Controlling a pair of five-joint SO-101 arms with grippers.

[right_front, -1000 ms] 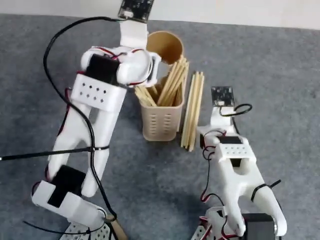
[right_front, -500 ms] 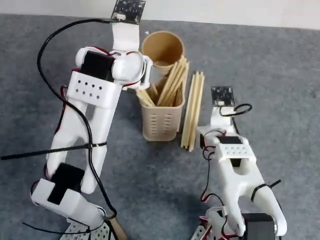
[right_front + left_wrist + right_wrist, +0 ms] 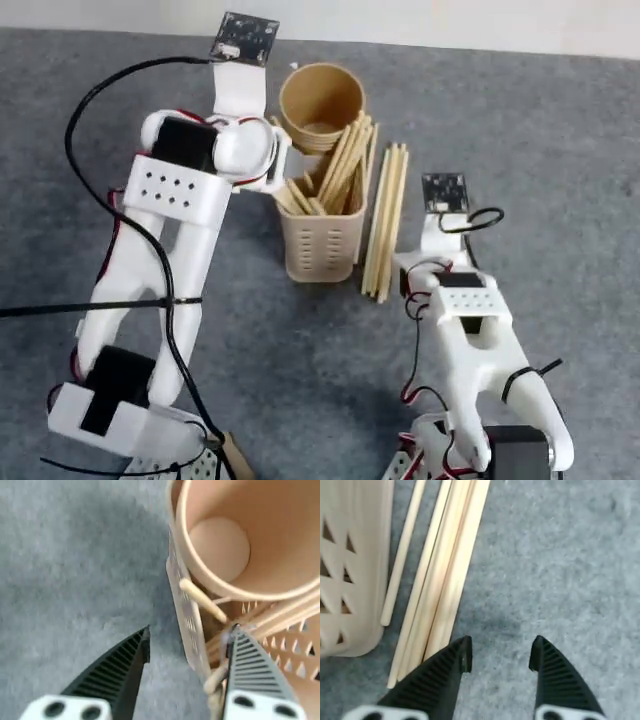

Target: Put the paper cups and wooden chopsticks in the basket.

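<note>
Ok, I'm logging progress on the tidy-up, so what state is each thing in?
Cup: upright in the basket, empty, not gripped.
Basket: upright, holding the cup and some chopsticks.
Basket chopsticks: leaning, ends sticking out.
Loose chopsticks: lying flat beside the basket.
Left gripper: open, astride the basket wall.
Right gripper: open, beside the loose chopsticks.

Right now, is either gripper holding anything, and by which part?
Nothing is held. The left gripper is open astride the wall of the basket; the right gripper is open over the mat beside the loose chopsticks.
</note>
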